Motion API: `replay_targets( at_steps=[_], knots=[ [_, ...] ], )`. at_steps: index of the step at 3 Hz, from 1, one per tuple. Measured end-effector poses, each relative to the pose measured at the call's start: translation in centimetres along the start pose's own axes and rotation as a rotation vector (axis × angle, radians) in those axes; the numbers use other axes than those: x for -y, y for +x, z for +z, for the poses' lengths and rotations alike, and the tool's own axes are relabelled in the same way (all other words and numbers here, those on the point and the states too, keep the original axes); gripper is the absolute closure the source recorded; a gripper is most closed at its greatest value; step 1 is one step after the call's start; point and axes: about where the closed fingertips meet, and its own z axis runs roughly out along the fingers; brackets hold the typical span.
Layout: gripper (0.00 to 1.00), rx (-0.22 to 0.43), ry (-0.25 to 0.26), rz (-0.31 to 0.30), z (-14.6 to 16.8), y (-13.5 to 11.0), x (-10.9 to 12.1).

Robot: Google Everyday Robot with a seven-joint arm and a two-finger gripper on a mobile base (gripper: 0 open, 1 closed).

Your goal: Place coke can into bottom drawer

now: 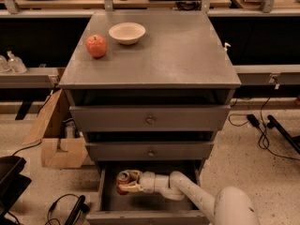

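Observation:
The coke can [123, 178] is a small red can with a silver top, held inside the open bottom drawer [140, 216] near its back left. My gripper [126, 182] reaches in from the right at the end of the white arm [187, 191]. It is shut on the can, with one finger behind it and one in front. The can sits low in the drawer; I cannot tell whether it touches the drawer floor.
The two upper drawers [150, 120] are closed. A red apple [96, 45] and a white bowl [127, 32] sit on the cabinet top. A cardboard box [56, 142] stands to the left. Cables [262, 125] lie on the floor to the right.

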Motion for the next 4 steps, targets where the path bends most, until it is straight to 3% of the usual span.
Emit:
replay_targets(
  at_steps=[3,4],
  knots=[
    [1.0,-0.088,0.062,0.069,-0.6,7.7,3.6],
    [0.86,-0.09,0.062,0.071,-0.5,7.8,3.6]
  ],
)
